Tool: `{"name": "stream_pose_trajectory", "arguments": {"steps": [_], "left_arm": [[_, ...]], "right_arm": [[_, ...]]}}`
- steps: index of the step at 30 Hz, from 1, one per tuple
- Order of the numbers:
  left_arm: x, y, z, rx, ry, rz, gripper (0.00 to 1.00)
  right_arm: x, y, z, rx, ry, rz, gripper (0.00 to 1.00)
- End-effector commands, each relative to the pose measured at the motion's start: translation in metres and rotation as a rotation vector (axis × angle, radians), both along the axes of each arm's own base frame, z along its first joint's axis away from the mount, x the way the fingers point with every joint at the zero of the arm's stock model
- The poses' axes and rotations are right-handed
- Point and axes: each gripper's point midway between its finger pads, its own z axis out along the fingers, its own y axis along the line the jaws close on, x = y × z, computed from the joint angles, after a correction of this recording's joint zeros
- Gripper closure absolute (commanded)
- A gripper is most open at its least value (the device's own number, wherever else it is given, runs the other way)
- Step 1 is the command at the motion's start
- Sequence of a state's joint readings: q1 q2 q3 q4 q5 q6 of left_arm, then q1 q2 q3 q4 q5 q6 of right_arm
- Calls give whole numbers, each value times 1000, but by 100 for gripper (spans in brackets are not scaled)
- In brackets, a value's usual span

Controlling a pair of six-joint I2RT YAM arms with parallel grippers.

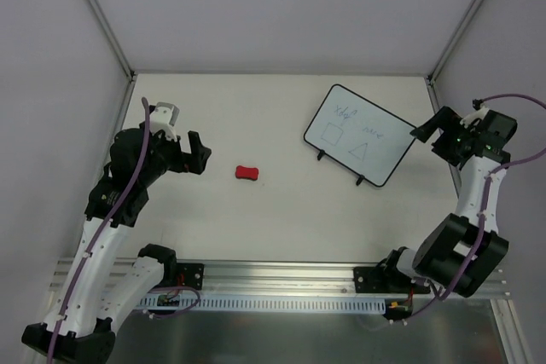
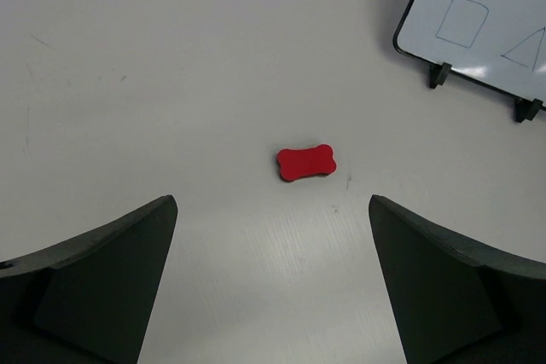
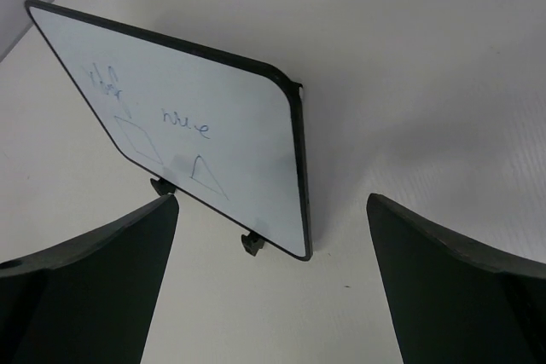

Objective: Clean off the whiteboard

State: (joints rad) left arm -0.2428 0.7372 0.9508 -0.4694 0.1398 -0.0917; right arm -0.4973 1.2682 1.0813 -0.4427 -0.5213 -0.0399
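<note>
Two claws, both spread wide and empty.

Item 1: whiteboard (image 1: 358, 135), standing tilted on the desk (image 1: 256, 108), with marker drawings (image 3: 162, 125) still on it.

Item 2: red eraser (image 1: 247, 172), flat on the desk well left of the whiteboard, its long axis pointing roughly toward the board.

Left claw (image 1: 198, 153): left of the whiteboard beyond the eraser, facing it, near but apart. It is the nearer arm for pickup.

Right claw (image 1: 426, 128): just beside the whiteboard's right edge.

Note: the eraser lies lengthwise across the left claw's gap, so gripping its narrow waist likely needs a wrist turn.
</note>
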Motion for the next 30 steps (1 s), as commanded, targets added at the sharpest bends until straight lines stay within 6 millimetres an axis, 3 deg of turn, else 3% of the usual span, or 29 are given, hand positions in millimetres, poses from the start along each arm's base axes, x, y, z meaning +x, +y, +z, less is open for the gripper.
{"name": "stream_pose_trajectory", "arguments": {"steps": [1, 6, 14, 18, 23, 30], "left_arm": [[-2, -10, -9, 23, 8, -81, 1], [3, -19, -28, 78, 52, -163, 1], [16, -36, -39, 112, 89, -245, 1], [21, -36, -38, 126, 77, -248, 1], [24, -42, -45, 129, 88, -281, 1], [31, -54, -53, 144, 100, -332, 1]], "right_arm": [[14, 2, 7, -3, -112, 116, 1], [34, -10, -8, -15, -153, 187, 16], [58, -7, -40, 81, -137, 321, 26], [64, -6, -45, 91, -153, 354, 29], [63, 1, -48, 124, -173, 384, 39], [53, 11, -50, 120, -175, 396, 60]]}}
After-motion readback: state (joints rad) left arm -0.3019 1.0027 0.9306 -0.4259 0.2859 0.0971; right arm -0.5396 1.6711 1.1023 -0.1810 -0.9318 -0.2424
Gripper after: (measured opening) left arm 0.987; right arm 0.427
